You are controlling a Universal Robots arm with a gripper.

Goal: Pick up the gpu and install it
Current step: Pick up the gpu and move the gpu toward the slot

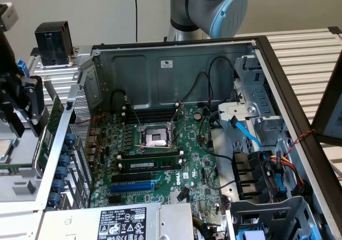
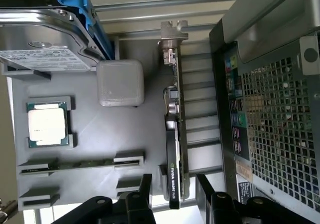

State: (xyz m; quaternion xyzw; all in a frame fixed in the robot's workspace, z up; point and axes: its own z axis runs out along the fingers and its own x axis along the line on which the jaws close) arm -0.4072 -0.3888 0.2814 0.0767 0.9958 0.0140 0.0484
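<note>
Pickup step: hovering with claw (image 2: 175, 200) spread open, straddling end of gpu (image 2: 174, 134), not gripping. Gpu standing on edge in grey tray (image 2: 90, 134), just beside computer case (image 2: 270, 124). Needing centred, square closing.

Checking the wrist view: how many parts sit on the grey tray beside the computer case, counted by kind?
gpu: 1
hard drive: 1
CPU: 1
memory stick: 1
grey square block: 1
Total: 5
</note>
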